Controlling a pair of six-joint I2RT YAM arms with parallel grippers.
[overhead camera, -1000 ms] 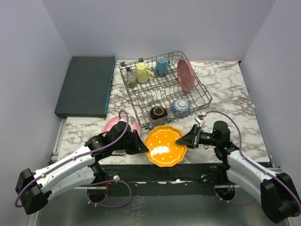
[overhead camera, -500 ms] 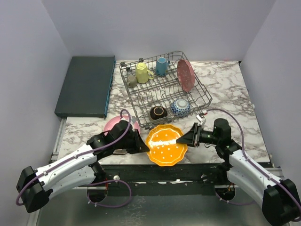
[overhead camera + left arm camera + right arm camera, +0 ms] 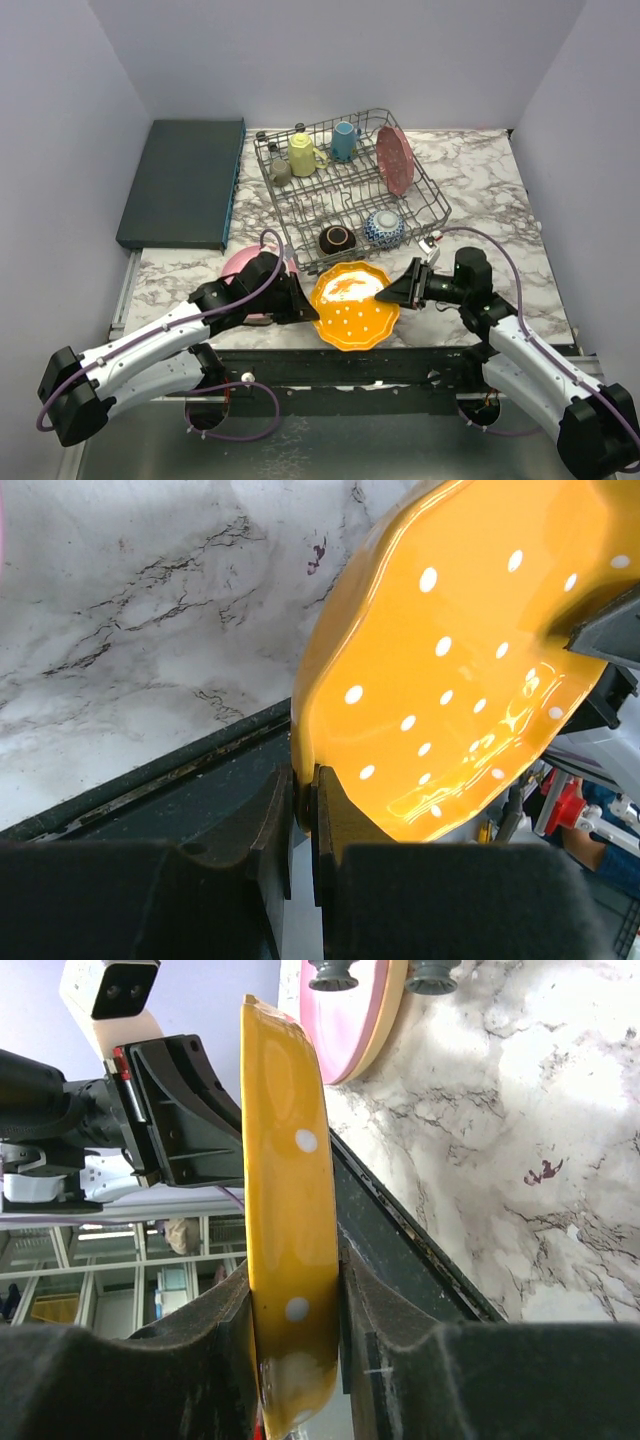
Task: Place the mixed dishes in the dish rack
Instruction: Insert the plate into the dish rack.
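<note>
Left gripper (image 3: 303,780) nearly closed, pinching orange plate (image 3: 352,305) at its 9 o'clock rim. Right gripper (image 3: 295,1290) clamps the 3 o'clock rim, jaws wider. Plate tilted, at near table edge. Pink plate (image 3: 240,262) at its 10 o'clock. Rack (image 3: 350,190) at 12, holding bowls, mugs, red plate (image 3: 395,160).

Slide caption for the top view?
Left gripper and right gripper clamp the orange dotted plate near the dish rack.

My left hand (image 3: 312,312), right hand (image 3: 383,298): black. Plate (image 3: 354,310) orange, white dots. Surface (image 3: 500,220) white marble, grey veins. Rack (image 3: 350,195) grey. Slab (image 3: 183,180) dark teal.
</note>
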